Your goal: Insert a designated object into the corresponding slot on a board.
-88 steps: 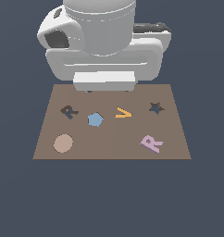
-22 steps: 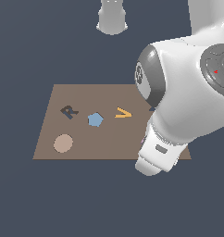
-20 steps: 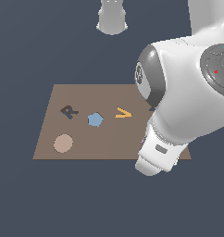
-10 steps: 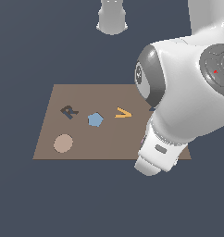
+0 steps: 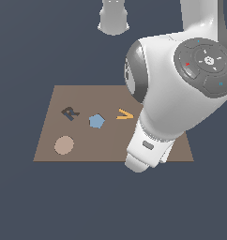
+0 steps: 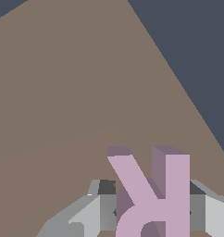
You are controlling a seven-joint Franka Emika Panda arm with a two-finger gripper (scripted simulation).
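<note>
The pale pink-lilac letter "R" block fills the near part of the wrist view, over the brown board. My gripper is shut on it, with a grey finger pressed against each side. In the exterior view the big white arm hides both the gripper and the block, over the board's right part. The dark grey R-shaped slot lies on the board toward the exterior view's left, well apart from the arm.
A blue pentagon and an orange "V" piece lie on the board between the slot and the arm, and a tan disc lies below the slot in the exterior view. The robot's base stands beyond the board's far edge.
Since 4.4 s ago the arm has swung out over the board's right part and now covers the spot where the pink R lay. Over the last second it has shifted clearly to the exterior view's left.
</note>
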